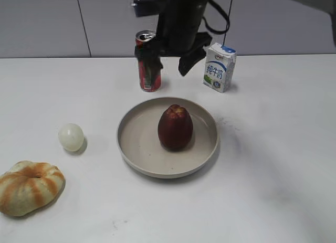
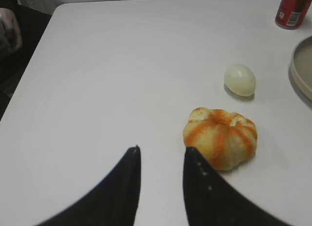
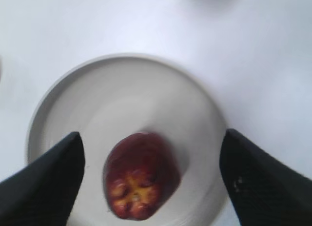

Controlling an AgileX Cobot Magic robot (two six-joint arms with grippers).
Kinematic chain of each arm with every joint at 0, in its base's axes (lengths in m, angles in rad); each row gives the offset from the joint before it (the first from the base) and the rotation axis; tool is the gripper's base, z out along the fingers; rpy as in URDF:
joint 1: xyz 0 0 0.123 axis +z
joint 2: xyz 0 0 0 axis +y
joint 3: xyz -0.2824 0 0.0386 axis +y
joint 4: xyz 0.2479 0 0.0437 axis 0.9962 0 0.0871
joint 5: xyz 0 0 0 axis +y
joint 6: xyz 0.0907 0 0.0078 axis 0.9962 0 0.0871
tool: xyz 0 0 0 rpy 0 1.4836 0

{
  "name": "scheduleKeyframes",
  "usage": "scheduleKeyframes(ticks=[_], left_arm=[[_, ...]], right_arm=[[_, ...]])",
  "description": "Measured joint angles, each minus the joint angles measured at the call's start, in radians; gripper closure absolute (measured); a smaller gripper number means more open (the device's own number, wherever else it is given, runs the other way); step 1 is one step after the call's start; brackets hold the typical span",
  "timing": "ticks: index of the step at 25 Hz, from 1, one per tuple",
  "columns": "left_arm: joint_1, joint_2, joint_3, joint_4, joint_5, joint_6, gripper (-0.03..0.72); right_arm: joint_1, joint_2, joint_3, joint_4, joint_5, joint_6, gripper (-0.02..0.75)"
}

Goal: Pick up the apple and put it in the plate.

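Observation:
The dark maroon apple (image 1: 175, 127) stands upright in the beige plate (image 1: 136, 143), a little right of its middle. In the right wrist view the apple (image 3: 140, 174) shows from above with its yellowish top, inside the plate (image 3: 68, 99). My right gripper (image 1: 167, 59) is open and empty, raised well above the plate's far rim; its jaws (image 3: 153, 140) are spread wide on either side of the apple, clear of it. My left gripper (image 2: 162, 153) is open and empty, over bare table beside the gourd. The plate's rim (image 2: 301, 65) shows at the right edge of the left wrist view.
A red can (image 1: 149, 62) and a small milk carton (image 1: 219, 67) stand behind the plate. A pale round ball (image 1: 71, 136) and an orange-striped gourd (image 1: 29, 186) lie left of the plate; both show in the left wrist view, the ball (image 2: 240, 80) and the gourd (image 2: 220, 136).

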Motion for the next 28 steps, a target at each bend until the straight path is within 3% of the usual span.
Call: scheduleKeyframes(ticks=[9,17,22,28], left_arm=[[0.000,0.000,0.000,0.000,0.000,0.000,0.452],[0.000,0.000,0.000,0.000,0.000,0.000,0.452],[0.000,0.000,0.000,0.000,0.000,0.000,0.452],[0.000,0.000,0.000,0.000,0.000,0.000,0.452]], right_arm=[[-0.328,-0.009,-0.054,-0.013,0.001,0.030,0.103],[-0.467,-0.132,0.011,-0.035,0.001,0.021,0.124],[-0.474,-0.309,0.255,-0.131,0.001,-0.001,0.134],[-0.474,-0.662,0.694,-0.138,-0.089,-0.014,0.141]])
